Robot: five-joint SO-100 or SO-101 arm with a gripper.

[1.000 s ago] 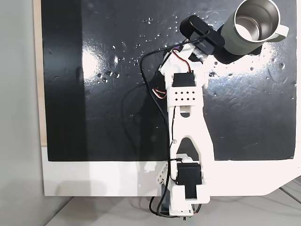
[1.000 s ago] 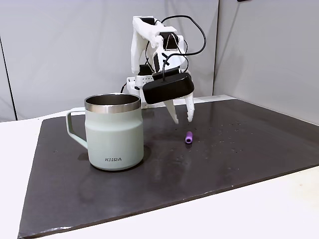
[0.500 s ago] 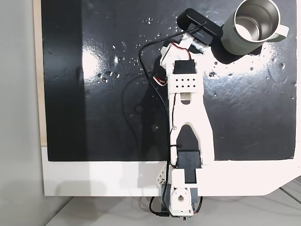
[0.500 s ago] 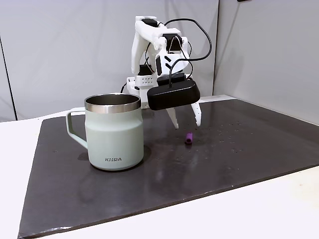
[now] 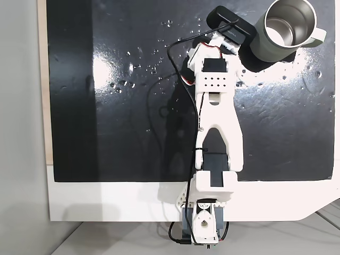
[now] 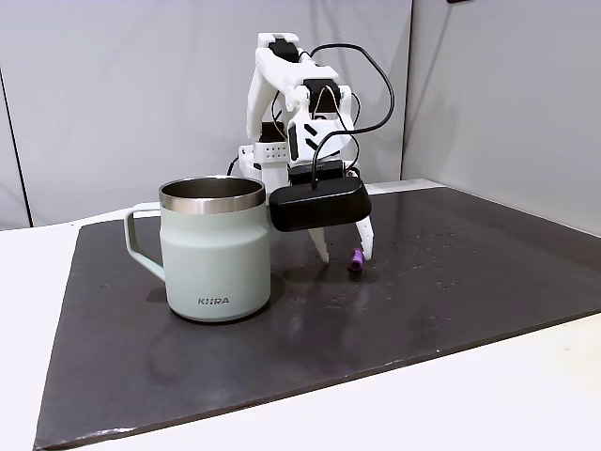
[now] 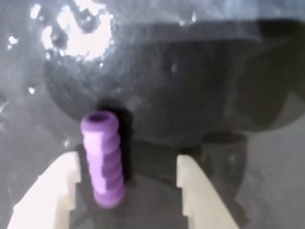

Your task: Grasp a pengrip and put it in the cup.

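My gripper (image 7: 127,183) is down at the black mat (image 6: 451,282), its two white fingers (image 7: 50,191) spread apart with the pengrip (image 7: 102,160) lying between them. In the wrist view the little purple ribbed tube rests on the mat with its open end pointing away from me. It sits just beside my left-hand finger as that view shows it, and a clear gap separates it from the other finger (image 7: 198,193). I cannot tell whether the near finger actually touches it. My fingers are not closed on anything.

In a fixed view from the side, my gripper (image 6: 343,251) hangs low with its white fingertips (image 6: 320,250) close to the mat, and the pengrip (image 6: 356,259) shows at the right-hand tip. The black wrist camera (image 6: 319,204) rides just above the fingers, and the cable (image 6: 371,80) loops up over my white arm (image 6: 282,94).

The cup (image 6: 214,246) stands upright on the mat to the left of my gripper in this side view, its handle (image 6: 139,242) turned to the left and its steel rim open at the top. It stands near my gripper but apart from it.

In a fixed view from above, my arm (image 5: 217,122) stretches up across the mat (image 5: 122,106), and the black camera housing (image 5: 232,27) lies just beside the cup (image 5: 284,29) at the top right corner. The cup's shiny interior is visible from above.
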